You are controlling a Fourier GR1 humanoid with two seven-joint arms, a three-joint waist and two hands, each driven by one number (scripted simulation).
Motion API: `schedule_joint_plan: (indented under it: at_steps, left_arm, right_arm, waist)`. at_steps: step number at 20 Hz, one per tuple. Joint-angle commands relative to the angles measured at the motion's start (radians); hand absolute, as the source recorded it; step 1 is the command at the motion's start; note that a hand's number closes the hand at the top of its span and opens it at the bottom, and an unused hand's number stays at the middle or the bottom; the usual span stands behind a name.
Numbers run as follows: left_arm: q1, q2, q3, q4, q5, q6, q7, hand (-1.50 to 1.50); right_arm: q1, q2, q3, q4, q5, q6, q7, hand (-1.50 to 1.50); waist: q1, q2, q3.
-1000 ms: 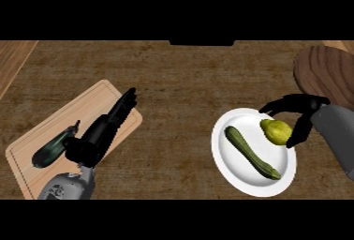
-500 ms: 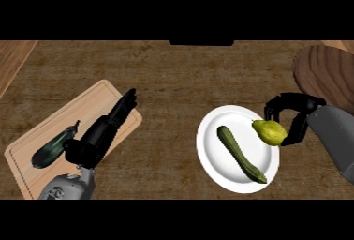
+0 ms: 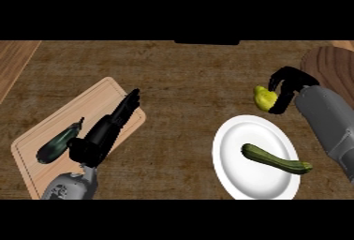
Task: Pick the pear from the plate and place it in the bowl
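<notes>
We see the cutting board (image 3: pixel 48 140) at left, bearing a dark eggplant (image 3: pixel 59 142); our left hand (image 3: pixel 107 129) rests over it, fingers straight; the white plate (image 3: pixel 239 176) holds a zucchini (image 3: pixel 275 159); the brown bowl (image 3: pixel 335 61) sits at upper right; our right hand (image 3: pixel 287 89) curls around the yellow pear (image 3: pixel 263 98), beyond the plate's far rim.

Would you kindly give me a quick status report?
Right hand shut on pear, clear of plate. Left hand open over cutting board. Bowl at right; nothing between.
</notes>
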Motion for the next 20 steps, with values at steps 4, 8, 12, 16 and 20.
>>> schedule_joint_plan:
  at_steps: [4,8,12,16,20]
  left_arm:
    - [-0.008,0.022,0.015,-0.008,0.007,-0.022,-0.002,0.00]
    - [0.003,0.007,0.023,0.016,0.016,-0.020,-0.022,0.00]
    - [0.008,-0.039,-0.026,0.022,-0.029,0.017,-0.014,0.00]
    - [-0.018,-0.042,-0.004,0.040,-0.022,0.015,0.001,0.00]
    - [0.014,-0.013,0.023,-0.010,-0.011,-0.009,-0.011,0.00]
  right_arm:
    - [-0.121,0.020,0.070,0.015,0.151,-0.371,0.400,1.50]
    - [-0.176,0.044,0.077,-0.034,0.193,-0.556,0.488,1.50]
    - [-0.267,0.028,0.047,-0.071,0.202,-0.662,0.552,1.50]
    - [-0.230,-0.018,-0.014,-0.089,0.176,-0.771,0.502,1.50]
    - [-0.205,-0.065,-0.051,-0.041,0.178,-0.782,0.486,1.50]
  waist:
    - [0.009,-0.001,0.001]
    - [-0.008,-0.004,0.002]
    - [-0.011,-0.003,0.003]
    - [-0.022,-0.003,0.003]
    - [-0.020,-0.004,0.003]
